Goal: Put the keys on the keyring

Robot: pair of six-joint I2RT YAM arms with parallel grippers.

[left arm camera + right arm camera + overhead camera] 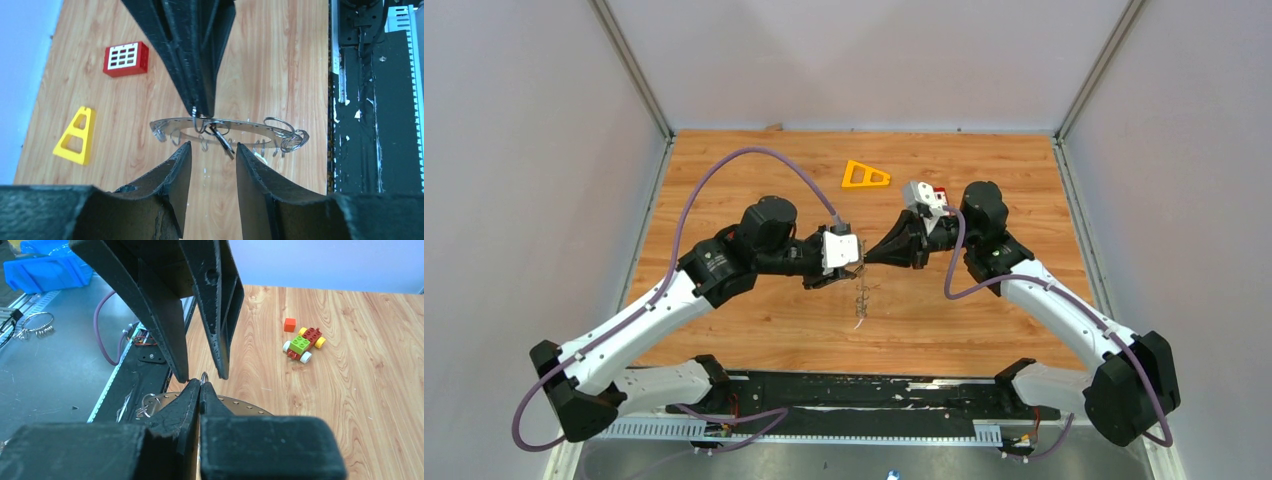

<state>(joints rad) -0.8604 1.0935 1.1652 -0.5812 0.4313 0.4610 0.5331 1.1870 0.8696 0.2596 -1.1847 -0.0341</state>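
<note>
The keyring (260, 128) is a flat grey ring with several small wire loops hanging from it, held steeply tilted above the table. A black-headed key (221, 138) hangs from it near the middle. My right gripper (201, 384) is shut on a small wire loop at the keyring's rim; its fingers (195, 55) come down from the top of the left wrist view. My left gripper (212, 146) is open, its tips just short of the keyring on either side of the key. In the top view both grippers, left (854, 270) and right (872, 257), meet at mid-table with the keyring (861, 297) dangling below.
A red keypad block (126, 58) and a yellow triangular frame (865, 176) lie toward the back. A brick toy car (304, 344) and an orange cube (289, 324) sit on the wood. The black rail (844, 392) runs along the near edge. A blue bin (45, 265) stands off the table.
</note>
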